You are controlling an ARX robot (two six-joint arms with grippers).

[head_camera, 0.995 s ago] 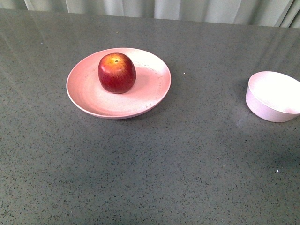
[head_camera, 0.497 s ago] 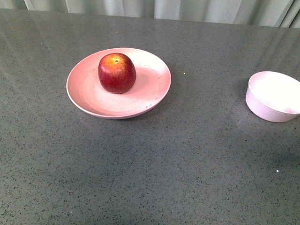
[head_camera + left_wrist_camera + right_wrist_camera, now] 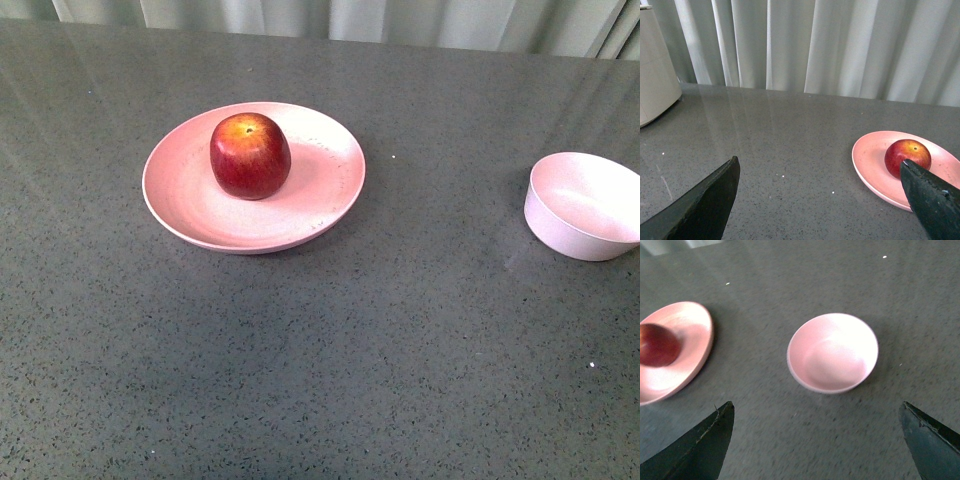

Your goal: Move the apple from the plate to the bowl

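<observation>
Left gripper (image 3: pixel 818 161): spread wide, holding nothing, clear of the surface (image 3: pixel 350 350).
Right gripper (image 3: pixel 817 403): spread wide, holding nothing, raised above the surface.
Arms in front view: neither is visible.
Apple (image 3: pixel 250 155) location: on the plate (image 3: pixel 180 215), slightly toward the far side of its centre, upright with the stem dimple on top.
Apple relative to left gripper: ahead of it and off the centre line. In the left wrist view the apple shows just past one finger tip, not within the gap.
Apple relative to right gripper: at the edge of the right wrist view, well off its line.
Bowl (image 3: pixel 560 235) relative to right gripper: ahead of it and centred on the gap. The bowl is empty.
Plate to bowl: well apart. The plate is on the robot's left half of the surface and the bowl is at the right edge.
Long axis: none, as the apple is round. Judgement: any approach direction across its sides gives the same width.
Nearer arm: judgement: the left arm for the apple, the right arm for the bowl.
Required correction: judgement: the left gripper must shift sideways toward the plate to bring the apple between its fingers before descending.
Count, apple: one.
Count, plate: one.
Count, bowl: one.
Count, grippers: two.
</observation>
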